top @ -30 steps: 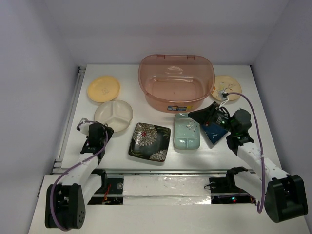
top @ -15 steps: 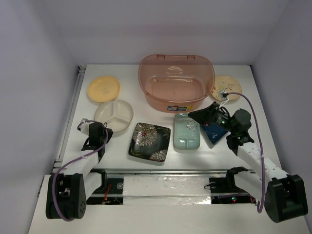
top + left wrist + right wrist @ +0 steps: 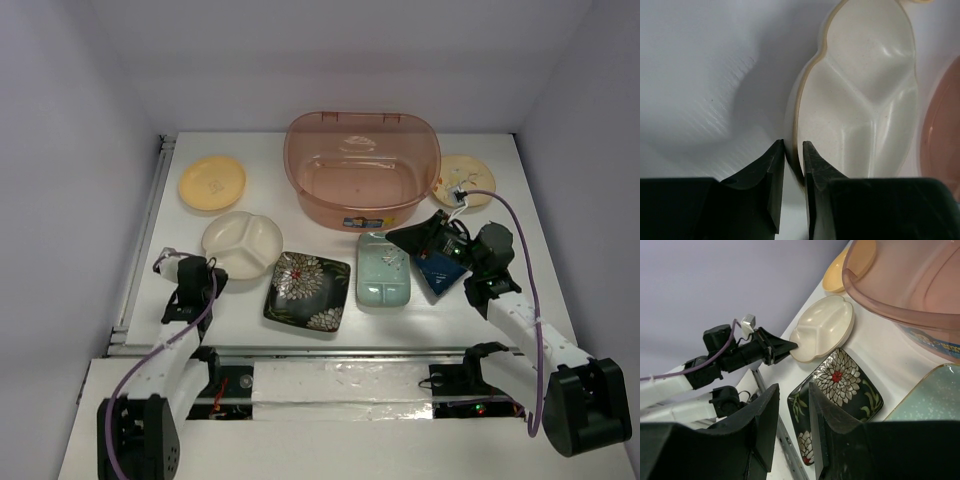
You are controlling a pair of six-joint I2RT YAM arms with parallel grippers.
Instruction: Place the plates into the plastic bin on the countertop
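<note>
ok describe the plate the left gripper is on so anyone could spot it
Find the big pinkish tub at the back of the table. To its front left, between the orange plate and the black floral plate, sits a round cream plate. The only round one split into three sections.

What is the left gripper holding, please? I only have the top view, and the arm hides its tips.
Observer: In the left wrist view, the left gripper has the cream plate's rim pinched between its fingers.
Operator: Thank you. And is the other arm carrying anything?
Observer: No. Its wrist view shows the right gripper with jaws apart and nothing between them. The black plate only shows beyond the gap.
</note>
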